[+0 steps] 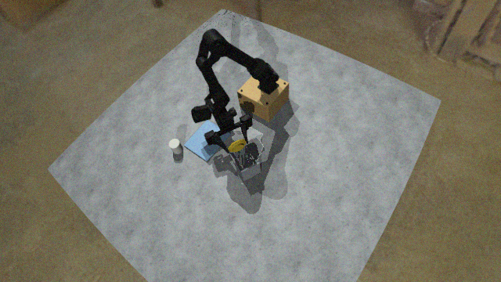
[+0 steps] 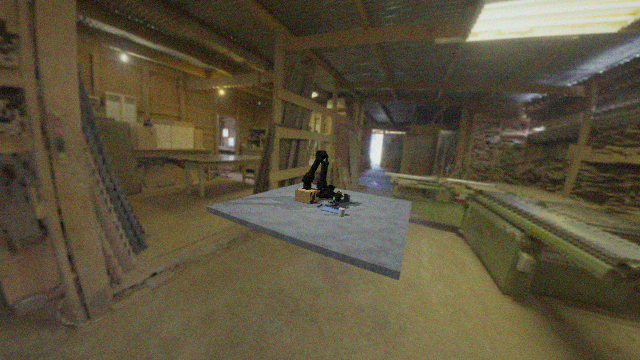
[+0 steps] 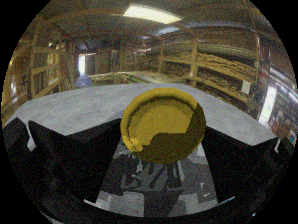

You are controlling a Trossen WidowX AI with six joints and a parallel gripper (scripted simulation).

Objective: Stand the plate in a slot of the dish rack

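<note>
Fingers (image 1: 245, 135) grip the yellow plate (image 1: 236, 146) (image 3: 162, 125) by its edges.

On the table (image 1: 337, 157) (image 2: 320, 230), seen from above, the dish rack (image 1: 251, 172) lies between my jaws' far side and the open tabletop; the mat (image 1: 200, 142) (image 2: 330, 209) lies between it and the cup (image 1: 174, 145) (image 2: 342, 212).

The black robot arm (image 1: 211, 74) (image 2: 322, 170) rises to a high elbow, then folds down toward the bench, its hand (image 1: 239, 146) (image 3: 162, 127) held low and forward, the two black fingers spread wide on opposite sides of their load and clamped on it.
</note>
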